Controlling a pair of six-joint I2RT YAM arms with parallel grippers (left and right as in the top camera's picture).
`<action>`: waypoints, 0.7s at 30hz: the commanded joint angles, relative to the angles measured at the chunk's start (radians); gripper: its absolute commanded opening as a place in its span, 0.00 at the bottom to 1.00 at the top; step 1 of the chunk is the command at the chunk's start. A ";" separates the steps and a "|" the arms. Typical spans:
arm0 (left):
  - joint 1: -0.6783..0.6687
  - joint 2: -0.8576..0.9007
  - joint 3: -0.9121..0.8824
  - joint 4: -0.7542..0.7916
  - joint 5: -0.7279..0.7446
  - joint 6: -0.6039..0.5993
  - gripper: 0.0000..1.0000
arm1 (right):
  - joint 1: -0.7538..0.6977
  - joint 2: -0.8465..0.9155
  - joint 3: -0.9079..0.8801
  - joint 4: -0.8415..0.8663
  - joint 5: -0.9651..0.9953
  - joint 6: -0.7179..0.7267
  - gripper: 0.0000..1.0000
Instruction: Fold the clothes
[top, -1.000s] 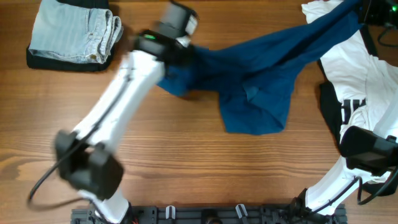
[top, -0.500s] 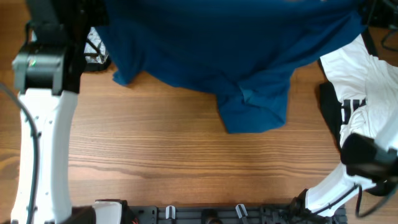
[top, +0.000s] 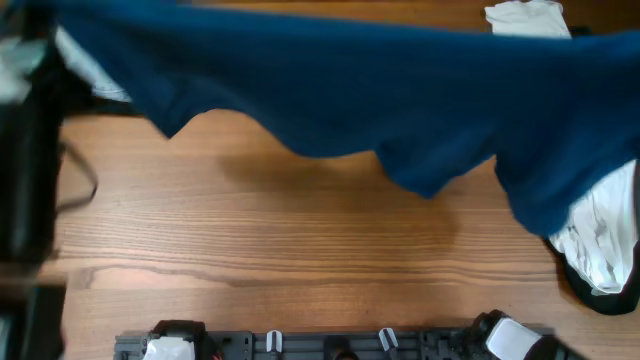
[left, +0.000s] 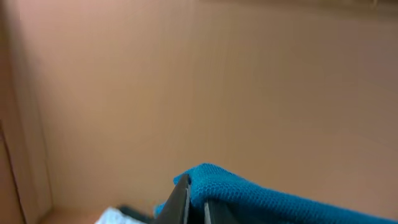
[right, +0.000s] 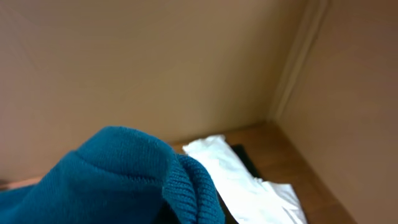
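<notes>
Wood-grain bench (top: 300, 250) fills the lower half of the overhead view, bare in the middle, and the dark-blue shirt (top: 380, 90) hangs above it, lifted off the wood and stretched in a sagging band across the whole width, close under the camera, its lower edge drooping lowest at centre-right. In the left wrist view the left hand (left: 196, 202) has its two fingers pressed together on a bunched edge of the shirt, with a plain tan wall behind. In the right wrist view a ribbed fold of the shirt covers the spot where the right hand's fingers would be, but that hand is clamped on the shirt. The step looks like spreading the shirt in the air before laying it flat. To do it well, the two held points should probably be kept level and pulled evenly apart so the sag goes out. The hanging edge should touch the bare wood first, clear of the white garment (top: 600, 240) at the right edge. Much is hidden: the sleeves and collar cannot be picked out, the left arm (top: 25, 180) is a dark blur, and a pale patch (top: 90, 70) under the shirt's left end shows too little to name.
</notes>
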 joint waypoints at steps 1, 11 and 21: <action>0.004 -0.108 0.010 -0.014 -0.032 -0.009 0.04 | -0.015 -0.080 0.008 0.018 0.027 0.023 0.04; 0.004 -0.027 0.010 -0.155 -0.082 -0.009 0.04 | -0.015 -0.068 0.007 0.012 -0.006 -0.006 0.04; 0.048 0.383 0.010 -0.183 -0.171 -0.010 0.04 | 0.072 0.349 0.007 -0.040 -0.191 -0.134 0.04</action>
